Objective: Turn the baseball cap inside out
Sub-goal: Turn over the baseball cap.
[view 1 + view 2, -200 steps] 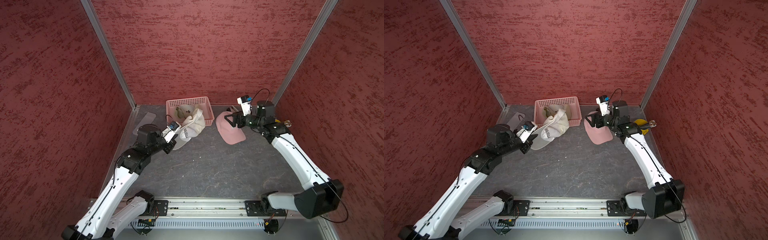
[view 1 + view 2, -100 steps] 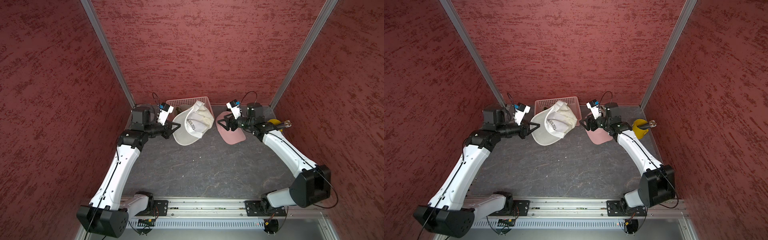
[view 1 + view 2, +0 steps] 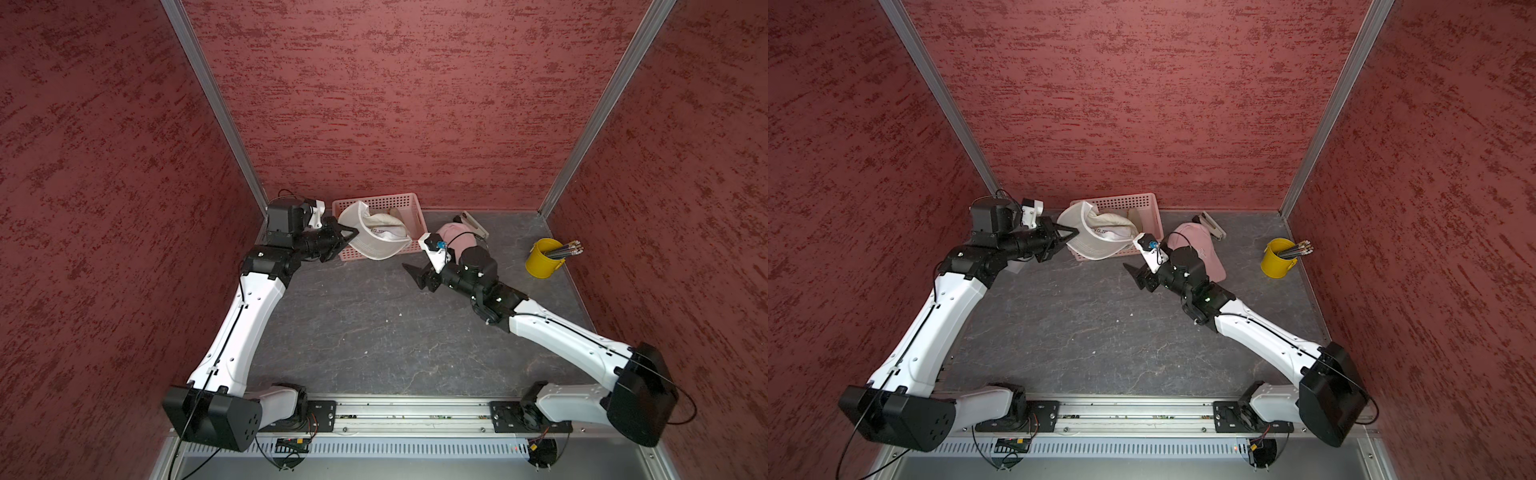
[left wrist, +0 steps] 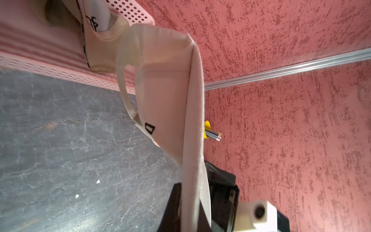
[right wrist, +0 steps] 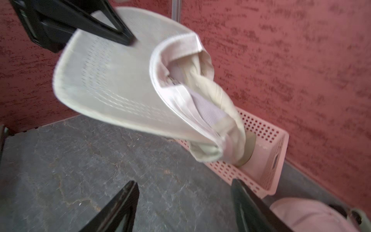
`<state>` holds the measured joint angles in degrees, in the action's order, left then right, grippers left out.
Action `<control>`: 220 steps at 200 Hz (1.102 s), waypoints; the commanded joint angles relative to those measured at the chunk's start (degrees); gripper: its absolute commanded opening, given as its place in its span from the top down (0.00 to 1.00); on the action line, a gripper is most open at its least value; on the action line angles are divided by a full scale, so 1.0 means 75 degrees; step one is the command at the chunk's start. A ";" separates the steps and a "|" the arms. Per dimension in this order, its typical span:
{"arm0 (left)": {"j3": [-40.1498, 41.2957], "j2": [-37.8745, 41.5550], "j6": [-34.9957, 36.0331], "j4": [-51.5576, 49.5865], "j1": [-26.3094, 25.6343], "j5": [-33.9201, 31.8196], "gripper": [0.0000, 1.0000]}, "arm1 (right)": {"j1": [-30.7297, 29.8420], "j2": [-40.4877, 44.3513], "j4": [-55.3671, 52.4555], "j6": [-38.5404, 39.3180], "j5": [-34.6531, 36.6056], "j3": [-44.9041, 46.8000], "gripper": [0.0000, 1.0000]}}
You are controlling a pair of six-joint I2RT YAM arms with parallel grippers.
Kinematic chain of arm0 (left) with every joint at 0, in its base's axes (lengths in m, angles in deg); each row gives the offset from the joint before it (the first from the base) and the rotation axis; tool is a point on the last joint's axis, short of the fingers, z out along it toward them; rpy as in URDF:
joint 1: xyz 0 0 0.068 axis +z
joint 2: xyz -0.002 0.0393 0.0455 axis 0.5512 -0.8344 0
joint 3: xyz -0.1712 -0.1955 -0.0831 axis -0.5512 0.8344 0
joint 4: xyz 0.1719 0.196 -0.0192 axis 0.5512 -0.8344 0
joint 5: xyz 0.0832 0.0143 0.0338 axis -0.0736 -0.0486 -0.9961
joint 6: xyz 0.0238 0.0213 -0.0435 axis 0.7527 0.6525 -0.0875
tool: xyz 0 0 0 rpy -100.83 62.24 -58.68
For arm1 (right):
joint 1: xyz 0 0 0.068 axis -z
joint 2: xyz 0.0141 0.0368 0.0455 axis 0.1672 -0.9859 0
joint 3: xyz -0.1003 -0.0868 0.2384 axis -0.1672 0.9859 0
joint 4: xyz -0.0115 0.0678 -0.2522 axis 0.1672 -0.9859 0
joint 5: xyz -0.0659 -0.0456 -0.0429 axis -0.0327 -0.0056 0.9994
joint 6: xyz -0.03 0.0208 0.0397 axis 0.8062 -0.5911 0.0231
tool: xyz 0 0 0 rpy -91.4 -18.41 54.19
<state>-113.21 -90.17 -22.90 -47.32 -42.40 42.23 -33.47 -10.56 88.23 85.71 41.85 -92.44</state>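
A cream baseball cap hangs in the air at the front of the pink basket. My left gripper is shut on the edge of its brim, which passes between the jaws. The crumpled crown sags toward the basket. My right gripper is open and empty above the table, a short way from the cap and pointing at it. In the right wrist view its fingertips frame bare table below the cap.
A pink cap lies on the table behind my right wrist. The pink basket holds another beige cap. A yellow cup of pencils stands at the right, and a stapler lies by the back wall.
My left gripper has raised the cream cap a little higher by the basket and turned it. My right gripper has come away from the pink cap toward the front and left.
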 commanded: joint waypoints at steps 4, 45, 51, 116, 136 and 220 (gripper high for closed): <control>0.0143 0.0050 -0.0831 0.0458 -0.0181 -0.0173 1.00 | -0.0546 -0.0449 0.1271 0.1427 0.1902 -0.0212 0.21; 0.0081 -0.0020 -0.0641 0.0214 -0.0455 -0.0270 1.00 | -0.0682 -0.1068 0.1533 0.1708 0.2241 -0.0682 0.20; 0.0046 -0.0033 -0.0557 0.0113 -0.0479 -0.0305 1.00 | -0.0688 -0.1068 0.1596 0.1710 0.2306 -0.0695 0.21; -0.0078 -0.0094 0.0001 -0.0658 -0.0584 -0.0640 1.00 | -0.0687 -0.1141 0.1708 0.2280 0.2219 -0.0552 0.30; -0.0094 -0.0282 0.0103 -0.0624 -0.0774 -0.0478 1.00 | -0.0688 -0.1172 0.1214 0.2283 0.1363 -0.0747 0.61; -0.1281 -0.0346 0.4227 -0.2184 -0.0998 -0.1860 0.43 | 0.0470 -0.1298 -0.3082 0.1480 -0.2808 -0.1977 0.95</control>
<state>-119.01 -94.55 -9.35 -56.94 -49.55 34.84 -33.42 -20.70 73.78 100.31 33.10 -102.48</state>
